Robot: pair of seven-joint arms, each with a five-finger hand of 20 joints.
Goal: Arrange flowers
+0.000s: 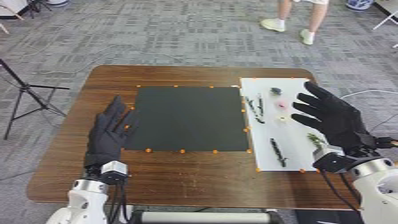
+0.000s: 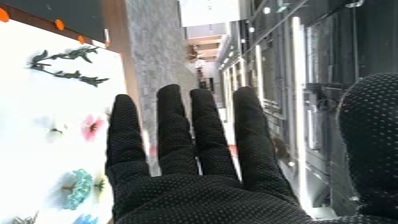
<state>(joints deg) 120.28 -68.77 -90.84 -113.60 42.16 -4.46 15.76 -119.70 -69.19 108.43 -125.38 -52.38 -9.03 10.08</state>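
Lying on a white sheet (image 1: 266, 162) at the right side of a brown wooden bench (image 1: 178, 185) are the loose flowers and stems. In the head view, a dark bluish flower (image 1: 276, 91) is near the sheet's far end, a pink flower (image 1: 281, 104) comes just nearer the robot, and a small cream flower (image 1: 282, 119) is nearer again. To the left of these, leafy sprigs (image 1: 260, 106) lie close to the sheet's left edge. A slender dark stem (image 1: 278, 152) rests toward the near end, and a green sprig (image 1: 314, 139) is by the right edge. To the left of the sheet, a black square mat (image 1: 187, 120) covers the middle of the bench, with orange markers (image 1: 182, 151) along its edges. The left robot hand (image 1: 107, 137), in a black fabric glove, is at the mat's left side, fingers extended and pointing forward, grasping nothing. The right robot hand (image 1: 333, 115), gloved the same way, is raised over the sheet's right edge, released, its fingers straight and slightly parted and its thumb held apart. The right wrist view shows its empty fingers upright, with a pale teal flower (image 2: 78, 189) on the sheet beside them. Behind the bench spreads a grey patterned carpet (image 1: 169, 35); a black tripod (image 1: 31, 95) stands to the left.
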